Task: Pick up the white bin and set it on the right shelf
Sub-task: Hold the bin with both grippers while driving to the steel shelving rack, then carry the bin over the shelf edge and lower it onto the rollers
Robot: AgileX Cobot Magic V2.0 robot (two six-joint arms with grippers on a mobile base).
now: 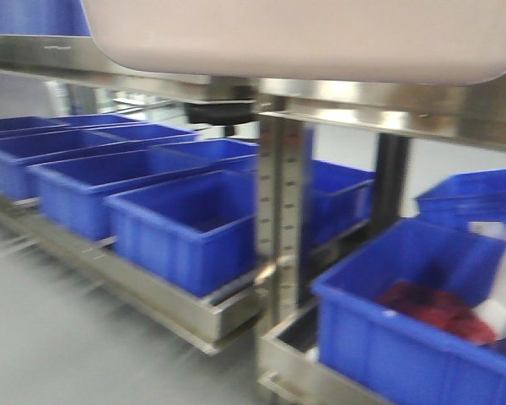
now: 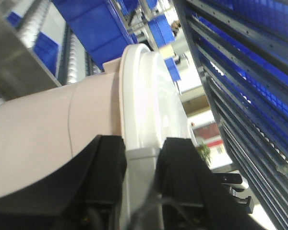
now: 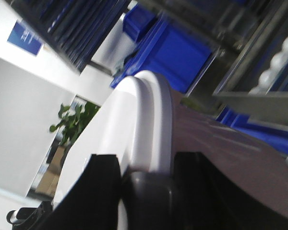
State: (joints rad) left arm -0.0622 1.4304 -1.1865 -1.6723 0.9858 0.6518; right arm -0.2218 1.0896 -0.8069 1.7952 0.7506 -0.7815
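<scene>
I see the white bin [image 1: 304, 38] high up in the front view. Its pale rounded underside fills the top of the picture, just above the shiny front rail of the right shelf [image 1: 388, 118]. I cannot tell if the bin touches the rail or hangs over it.

In the left wrist view, the left gripper [image 2: 141, 163] is closed on the edge of the bin. One black finger [image 2: 108, 167] lies on the pinkish wall side, the other on the white inner side, with the white rim [image 2: 143, 152] between them.

The right gripper [image 3: 146, 177] clamps the opposite edge in the same way, its two black fingers at each side of the bin's rim.

Below the shelf, blue bins [image 1: 185, 228] stand in rows beside a perforated upright [image 1: 278, 219].
</scene>
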